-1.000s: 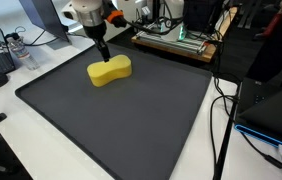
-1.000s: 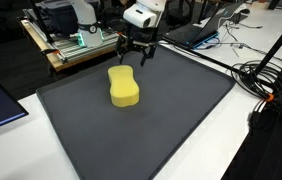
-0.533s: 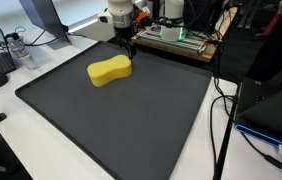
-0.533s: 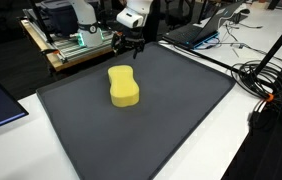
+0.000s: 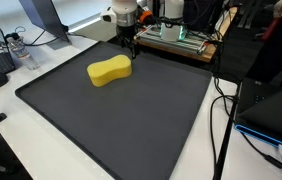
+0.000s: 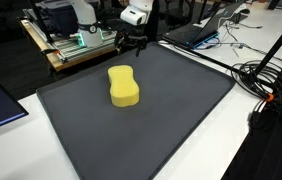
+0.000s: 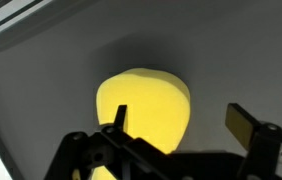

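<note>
Now, in an exterior view, the yellow peanut-shaped foam sponge [image 5: 110, 70] lies flat on the dark grey rubber mat [image 5: 131, 125] that covers most of the white desk [image 5: 31, 130]. It sits in the part of the mat toward the desk's far edge. Its long axis runs slantwise, and one rounded end points roughly at the middle of the mat's far edge. There the black gripper [image 5: 133, 45] hangs well above the mat, near the sponge but apart from it. A second ago the gripper stood close over that end of the sponge. It has since drawn off toward the far edge, while the sponge lies as it did. Lettering on the lab equipment [image 5: 181, 35] behind is too small to read.

In an exterior view taken from another place, the sponge [image 6: 124, 86] shows its long axis running almost straight from the near side to the far side, with its narrow waist in the middle. The gripper [image 6: 131, 42] sits beyond the sponge's far end at the far edge of the mat [image 6: 161, 125], fingers pointing down and spread. Earlier it was lower in the picture and nearer the sponge.

In the wrist view the sponge [image 7: 146, 105] fills the middle, one rounded end in sight against the grey mat [image 7: 231, 50]. The gripper [image 7: 179, 115] has its jaws wide apart, a finger [image 7: 243, 125] on each side, gripping nothing.
</note>
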Motion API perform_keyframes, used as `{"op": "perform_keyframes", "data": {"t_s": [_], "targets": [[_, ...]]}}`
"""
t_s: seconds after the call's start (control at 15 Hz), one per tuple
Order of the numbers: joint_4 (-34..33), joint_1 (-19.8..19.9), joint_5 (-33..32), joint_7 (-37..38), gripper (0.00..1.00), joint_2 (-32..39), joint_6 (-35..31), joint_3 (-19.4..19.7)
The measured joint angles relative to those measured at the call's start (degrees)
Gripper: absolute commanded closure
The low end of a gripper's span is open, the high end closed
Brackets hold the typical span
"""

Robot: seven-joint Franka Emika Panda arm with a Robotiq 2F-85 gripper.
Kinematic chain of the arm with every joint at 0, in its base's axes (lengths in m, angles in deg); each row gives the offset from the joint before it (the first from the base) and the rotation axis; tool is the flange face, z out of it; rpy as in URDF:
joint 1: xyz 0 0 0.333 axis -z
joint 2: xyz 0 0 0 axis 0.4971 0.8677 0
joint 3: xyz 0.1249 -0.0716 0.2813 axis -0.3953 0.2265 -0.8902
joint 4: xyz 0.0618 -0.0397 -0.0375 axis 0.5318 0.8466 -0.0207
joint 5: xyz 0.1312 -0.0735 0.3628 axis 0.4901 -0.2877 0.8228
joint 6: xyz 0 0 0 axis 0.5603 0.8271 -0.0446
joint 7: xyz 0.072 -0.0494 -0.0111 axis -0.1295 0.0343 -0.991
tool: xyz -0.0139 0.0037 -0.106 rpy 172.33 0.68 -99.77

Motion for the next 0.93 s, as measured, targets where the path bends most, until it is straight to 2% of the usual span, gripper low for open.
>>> {"op": "perform_keyframes", "data": {"t_s": [0.33,0.93], "targets": [[-3.31,-0.12,0.00,-1.14,0.00,2.48,-0.38,-2.80],[-6.83,-0.14,0.24,-1.39,0.00,8.22,-0.91,-3.16]]}}
